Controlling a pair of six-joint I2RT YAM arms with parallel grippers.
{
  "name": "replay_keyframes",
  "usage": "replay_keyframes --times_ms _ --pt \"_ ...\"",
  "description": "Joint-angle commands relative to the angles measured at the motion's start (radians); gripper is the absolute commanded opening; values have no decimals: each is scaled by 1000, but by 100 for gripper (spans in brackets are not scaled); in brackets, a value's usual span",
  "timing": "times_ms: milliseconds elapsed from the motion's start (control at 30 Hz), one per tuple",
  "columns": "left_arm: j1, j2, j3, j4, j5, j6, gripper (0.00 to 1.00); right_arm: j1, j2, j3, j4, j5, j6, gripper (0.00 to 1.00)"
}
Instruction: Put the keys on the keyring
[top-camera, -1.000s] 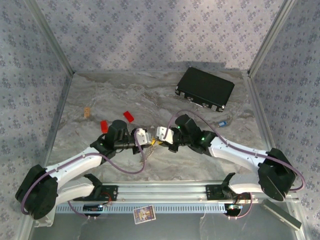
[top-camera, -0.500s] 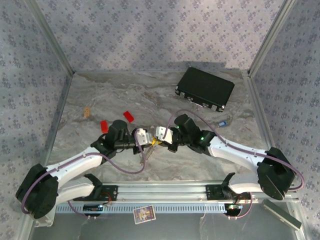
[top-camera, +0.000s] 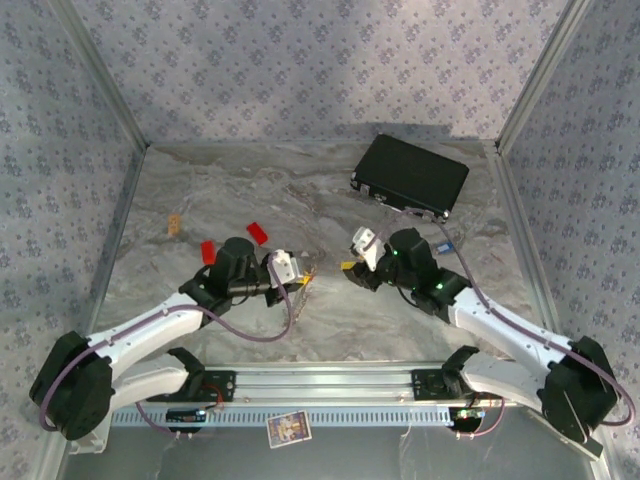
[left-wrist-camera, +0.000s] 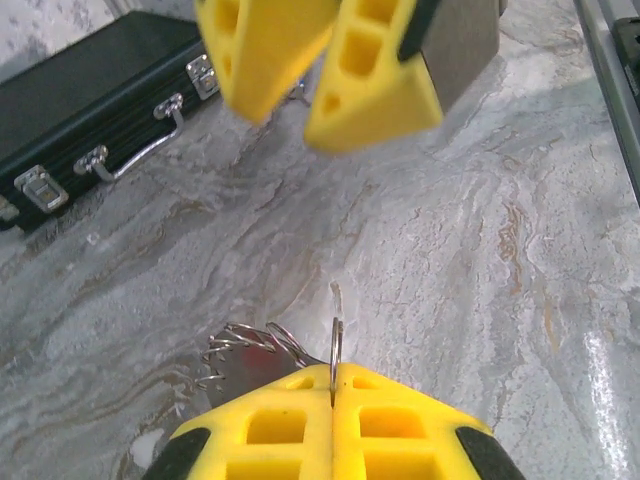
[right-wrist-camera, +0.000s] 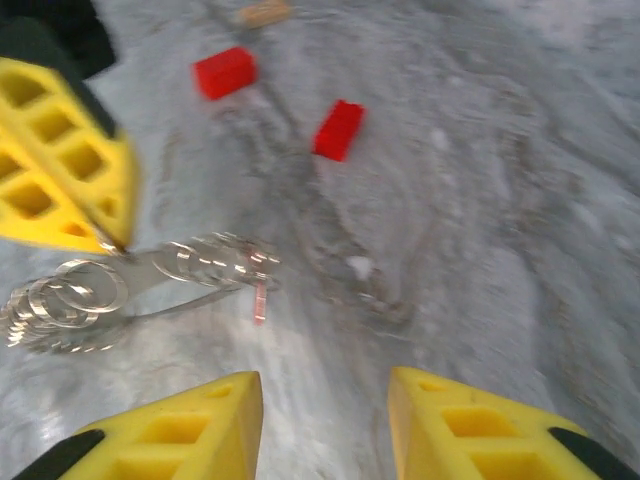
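My left gripper (left-wrist-camera: 333, 378) is shut on the keyring (left-wrist-camera: 333, 342), a thin silvery ring seen edge-on between the yellow pads. More wire loops (left-wrist-camera: 240, 345) trail off to its left. The right wrist view is blurred: the ring cluster (right-wrist-camera: 210, 262) hangs from the left gripper's fingers (right-wrist-camera: 60, 170), with a small red-orange key (right-wrist-camera: 259, 300) dangling under it. My right gripper (right-wrist-camera: 325, 405) is open and empty, a short way back from the rings. From above, the left gripper (top-camera: 305, 280) and right gripper (top-camera: 350, 264) stand apart. A small blue key (top-camera: 446, 244) lies beside the right arm.
A black box (top-camera: 410, 177) with metal latches sits at the back right. Two flat red pieces (top-camera: 208, 250) (top-camera: 258, 233) lie left of centre, and a small tan item (top-camera: 175, 224) farther left. Patterned walls enclose the marble table (top-camera: 330, 320).
My right gripper has opened and pulled back to the right, away from the left gripper. The left gripper stays shut on the keyring in the same place.
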Motion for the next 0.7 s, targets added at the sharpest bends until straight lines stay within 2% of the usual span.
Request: replay_keyframes --times_ms 0,100,167,233,400,667 --pt "-6 -6 72 -36 -15 -108 0 -12 -18 -5 -70 209 243 40" --pt "-6 -1 83 -41 -9 -151 0 -40 5 42 -211 338 410 40" --pt "-7 0 87 -40 -7 -159 0 -70 30 77 -314 383 540 40" --pt "-9 2 89 -41 -8 -160 0 -111 53 100 -386 395 603 40" --pt "-13 2 90 -35 1 -146 0 -221 94 120 -467 397 674 41" --pt "-22 4 95 -27 -1 -114 0 -410 217 183 -578 390 693 43"
